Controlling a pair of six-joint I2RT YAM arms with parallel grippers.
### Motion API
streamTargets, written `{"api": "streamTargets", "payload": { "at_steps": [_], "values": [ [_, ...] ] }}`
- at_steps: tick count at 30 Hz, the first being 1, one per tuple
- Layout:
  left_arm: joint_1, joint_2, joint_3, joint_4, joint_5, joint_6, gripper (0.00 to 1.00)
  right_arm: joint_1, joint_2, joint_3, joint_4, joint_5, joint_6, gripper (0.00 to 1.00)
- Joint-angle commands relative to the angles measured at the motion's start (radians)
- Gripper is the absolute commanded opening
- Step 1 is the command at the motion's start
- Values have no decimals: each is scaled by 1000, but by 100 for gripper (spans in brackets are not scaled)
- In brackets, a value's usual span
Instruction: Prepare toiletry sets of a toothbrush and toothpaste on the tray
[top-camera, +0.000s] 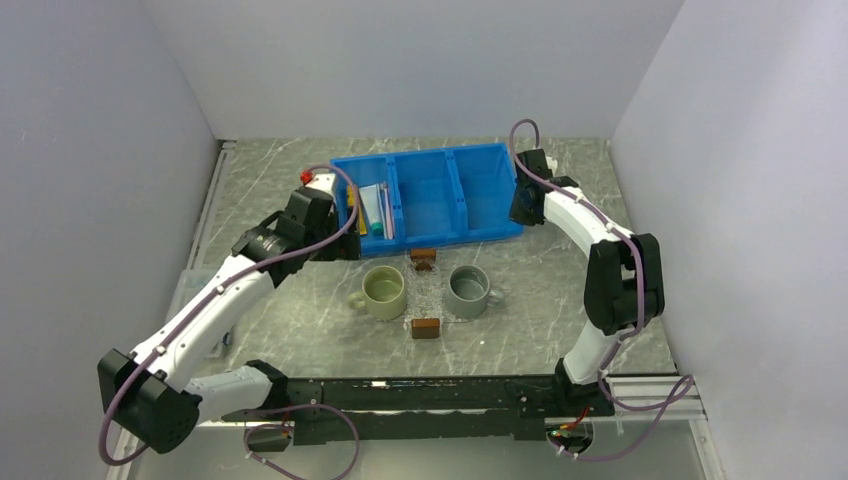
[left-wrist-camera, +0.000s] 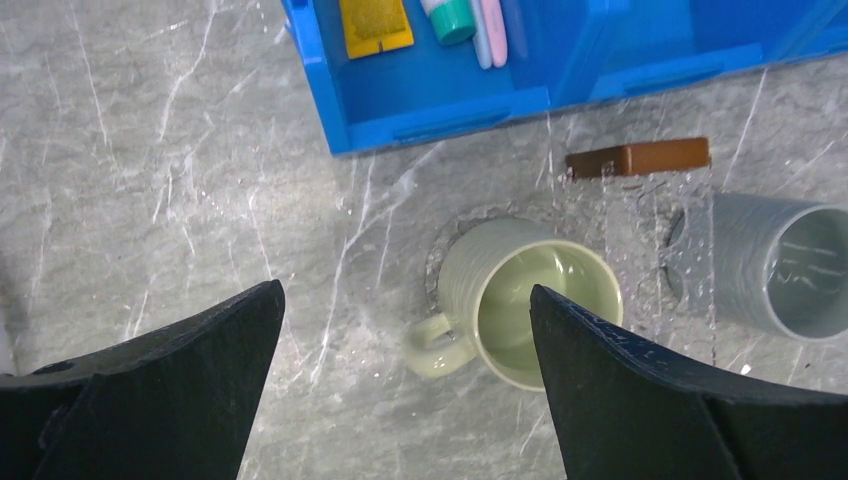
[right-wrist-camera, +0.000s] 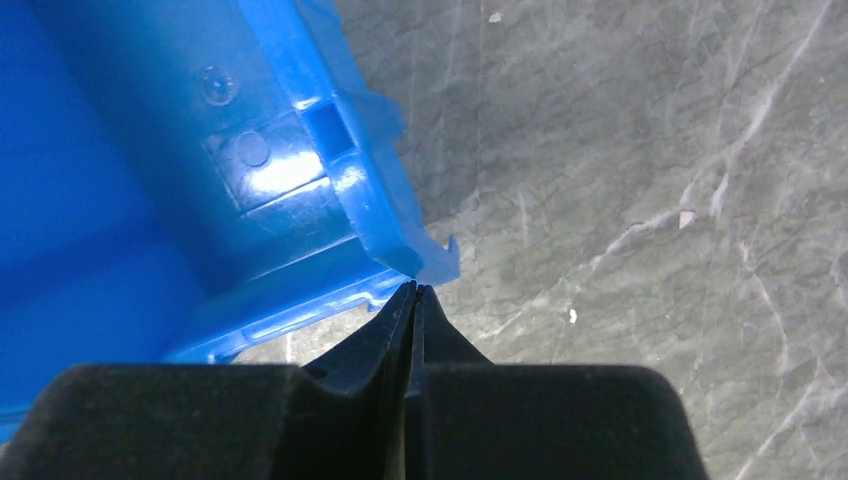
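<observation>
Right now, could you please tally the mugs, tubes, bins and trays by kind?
Ribbed mugs: 2, pale green and grey
Small squeeze tubes: 2, yellow-orange and teal-capped white
Blue three-compartment plastic bin: 1
Clear flat tray, brown block handles: 1
Clear bin, left edge of the table: 1
Total: 7

I count one blue bin (top-camera: 470, 238) with three compartments, two toothpaste tubes (left-wrist-camera: 375, 22), one yellow-orange, one white with a teal cap (left-wrist-camera: 450, 12), what look like two thin toothbrushes (left-wrist-camera: 496, 30), one clear bin, one clear tray (top-camera: 427, 296), two brown handles (top-camera: 426, 327), two mugs (top-camera: 384, 291)
</observation>
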Motion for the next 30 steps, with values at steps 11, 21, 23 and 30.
{"api": "streamTargets", "payload": {
  "at_steps": [11, 21, 23, 30],
  "values": [
    [19, 295, 402, -27, 111, 28, 97, 8, -303, -22, 19, -143, -16, 7],
    [28, 545, 619, -59, 80, -9, 95, 11, -572, -236, 72, -376, 31, 9],
    [30, 572, 628, -53, 67, -25, 94, 11, -611, -264, 88, -439, 52, 9],
    [60, 647, 617, -27, 91, -90, 85, 23, -695, -302, 82, -456, 50, 10]
  ]
}}
